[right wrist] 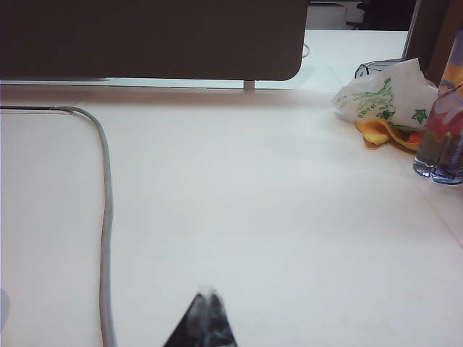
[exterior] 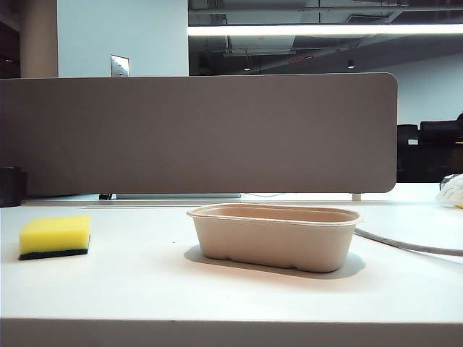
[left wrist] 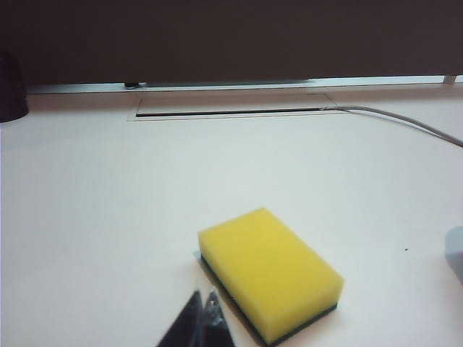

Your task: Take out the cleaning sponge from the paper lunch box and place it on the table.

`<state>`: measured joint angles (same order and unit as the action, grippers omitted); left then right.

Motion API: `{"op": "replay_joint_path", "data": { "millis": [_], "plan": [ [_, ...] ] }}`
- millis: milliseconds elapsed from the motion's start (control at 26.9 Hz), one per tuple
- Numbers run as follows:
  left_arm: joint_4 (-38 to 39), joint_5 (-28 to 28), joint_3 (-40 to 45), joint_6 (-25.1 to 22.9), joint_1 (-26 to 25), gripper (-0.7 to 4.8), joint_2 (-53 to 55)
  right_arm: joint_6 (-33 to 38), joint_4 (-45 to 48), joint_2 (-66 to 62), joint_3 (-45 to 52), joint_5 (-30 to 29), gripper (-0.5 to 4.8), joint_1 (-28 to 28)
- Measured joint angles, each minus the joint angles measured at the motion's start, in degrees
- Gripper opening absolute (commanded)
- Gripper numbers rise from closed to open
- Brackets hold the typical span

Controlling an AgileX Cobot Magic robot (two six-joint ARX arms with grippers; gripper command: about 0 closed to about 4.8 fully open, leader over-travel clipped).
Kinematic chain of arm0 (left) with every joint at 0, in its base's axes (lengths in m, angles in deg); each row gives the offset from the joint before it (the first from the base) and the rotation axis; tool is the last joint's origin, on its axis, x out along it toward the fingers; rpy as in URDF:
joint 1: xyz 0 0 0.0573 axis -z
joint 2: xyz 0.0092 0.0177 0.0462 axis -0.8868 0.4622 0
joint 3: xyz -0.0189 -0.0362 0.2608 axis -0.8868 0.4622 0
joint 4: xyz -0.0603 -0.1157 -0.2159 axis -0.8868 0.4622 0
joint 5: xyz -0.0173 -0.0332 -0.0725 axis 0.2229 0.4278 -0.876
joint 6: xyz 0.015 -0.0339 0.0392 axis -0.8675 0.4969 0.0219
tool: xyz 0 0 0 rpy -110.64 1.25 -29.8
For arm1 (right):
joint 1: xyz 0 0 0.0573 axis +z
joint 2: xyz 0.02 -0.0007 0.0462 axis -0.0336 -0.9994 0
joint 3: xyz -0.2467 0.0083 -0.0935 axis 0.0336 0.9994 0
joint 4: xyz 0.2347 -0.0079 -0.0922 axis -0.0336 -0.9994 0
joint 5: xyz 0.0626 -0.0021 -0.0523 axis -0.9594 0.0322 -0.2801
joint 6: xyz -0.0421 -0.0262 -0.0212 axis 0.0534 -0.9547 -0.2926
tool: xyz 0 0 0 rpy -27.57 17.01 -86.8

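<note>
The yellow cleaning sponge [exterior: 55, 236] lies on the white table [exterior: 145, 289] at the left, green layer down, well apart from the beige paper lunch box [exterior: 275, 236] in the middle. The left wrist view has the sponge [left wrist: 271, 278] flat on the table, just beyond my left gripper [left wrist: 202, 298], whose tips are shut together with nothing between them. My right gripper [right wrist: 208, 295] is shut and empty over bare table. Neither gripper shows in the exterior view. The box's inside is hidden from this low angle.
A grey cable [exterior: 405, 244] runs along the table right of the box; it also appears as the cable [right wrist: 107, 217] in the right wrist view. A crumpled bag [right wrist: 387, 101] and a bottle [right wrist: 443, 123] stand at the far right. The partition panel [exterior: 195, 134] closes the back edge.
</note>
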<state>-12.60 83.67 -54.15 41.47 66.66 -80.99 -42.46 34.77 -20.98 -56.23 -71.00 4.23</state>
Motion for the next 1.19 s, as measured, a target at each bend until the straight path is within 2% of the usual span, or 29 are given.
{"op": "replay_joint_path", "data": {
  "millis": [1192],
  "plan": [
    [-0.02, 0.0, 0.0, 0.0, 0.0, -0.04, 0.0, 0.0, 0.0, 0.0, 0.0, -1.38, -0.05, 0.0]
  ]
}}
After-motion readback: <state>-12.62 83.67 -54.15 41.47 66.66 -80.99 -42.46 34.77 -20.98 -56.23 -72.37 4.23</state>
